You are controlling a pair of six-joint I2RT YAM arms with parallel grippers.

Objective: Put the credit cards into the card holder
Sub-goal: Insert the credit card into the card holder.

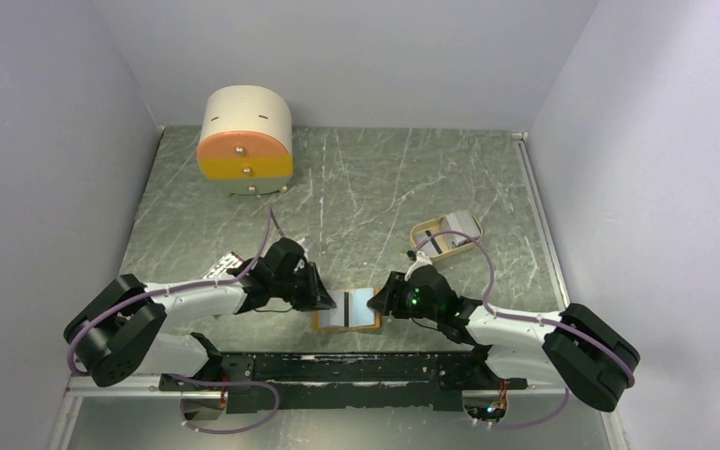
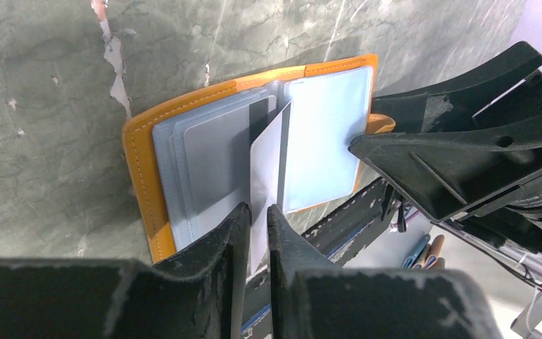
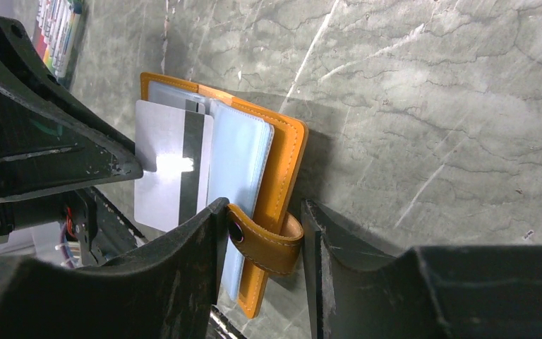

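Left gripper [image 2: 257,212] straddles a card [image 2: 265,162] standing on edge between its fingertips, jaws a sliver apart; whether they pinch or merely guide it is unclear. Just ahead, the card's far end sits among the pale sleeves of the open holder [image 2: 141,162]. Right gripper [image 3: 262,205], opposite, clasps the holder by its tab [image 3: 268,247]. The card looks light, stiff and slick, best held by its free short edge. The holder, soft and floppy, would likely slide unless pinned.
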